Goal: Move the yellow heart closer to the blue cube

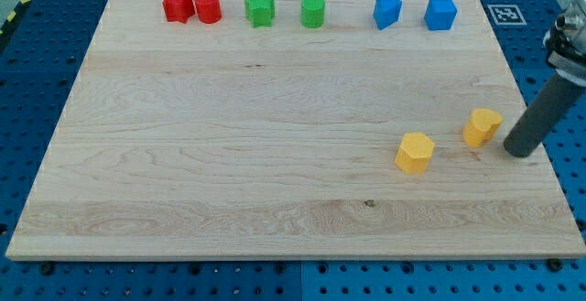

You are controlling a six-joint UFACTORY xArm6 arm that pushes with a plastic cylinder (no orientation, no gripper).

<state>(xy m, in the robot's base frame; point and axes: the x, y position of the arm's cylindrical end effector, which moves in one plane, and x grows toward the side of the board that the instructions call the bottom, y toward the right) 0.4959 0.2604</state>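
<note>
The yellow heart lies on the wooden board at the view's right, below the middle. The blue cube sits near the board's top edge, up and slightly left of the heart. My dark rod comes down from the view's right edge, and my tip rests just right of the heart and slightly lower, with a small gap between them.
A yellow hexagonal block lies left of and below the heart. Along the top edge, left to right, stand a red star, a red cylinder, a green star, a green cylinder and a blue wedge-like block.
</note>
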